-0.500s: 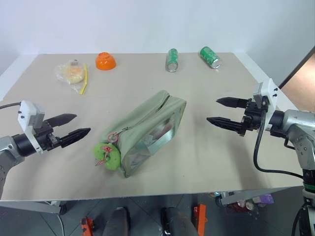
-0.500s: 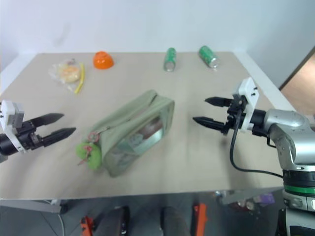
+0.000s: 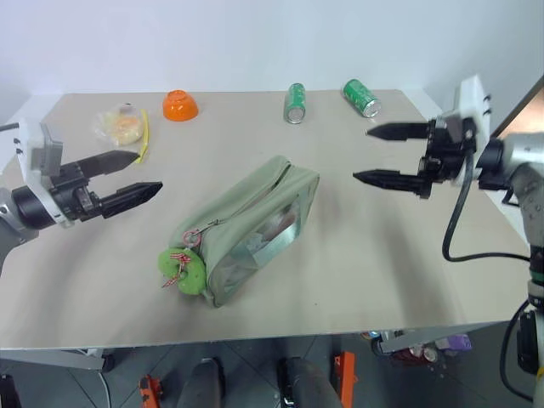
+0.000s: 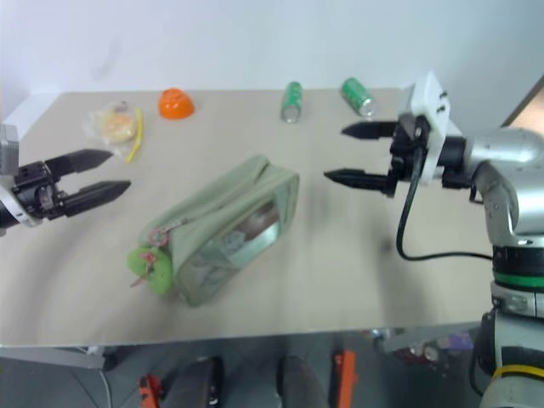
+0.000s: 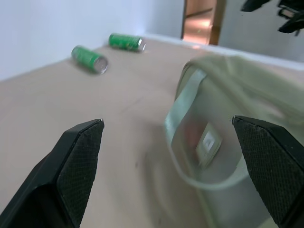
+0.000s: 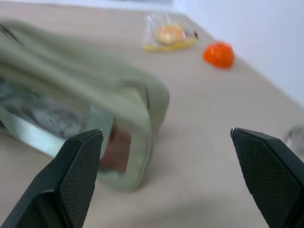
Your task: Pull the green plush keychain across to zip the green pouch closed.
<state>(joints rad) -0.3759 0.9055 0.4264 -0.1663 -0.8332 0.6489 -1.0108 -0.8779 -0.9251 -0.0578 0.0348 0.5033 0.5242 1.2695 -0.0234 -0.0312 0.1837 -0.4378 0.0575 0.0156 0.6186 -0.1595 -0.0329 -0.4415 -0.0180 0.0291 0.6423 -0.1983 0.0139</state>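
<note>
Comparing this moment with half a second earlier, both arms are seen to have been raised, while the green pouch (image 3: 251, 228) itself has not been shifted on the worktop (image 3: 365, 263). The left gripper (image 3: 134, 174) is held well to the left of the pouch with its fingers (image 5: 78, 164) spread wide and nothing between them; the right gripper (image 3: 387, 155) is held to the right of the pouch, likewise released and empty. The green plush keychain (image 3: 187, 268) is found at the near left end of the pouch, resting on the worktop and attached by its pinkish ring (image 3: 193, 237) to the zip. No contact with pouch or keychain has been made, so the zip pull is judged not yet begun. The lift is read as positioning before a reach. The left gripper is the nearer to the keychain, and a descent toward that end of the pouch would be called for. Two cans (image 3: 296, 103), an orange bowl (image 3: 181, 105) and a clear food bag (image 3: 121, 126) lie well beyond the pouch.
</note>
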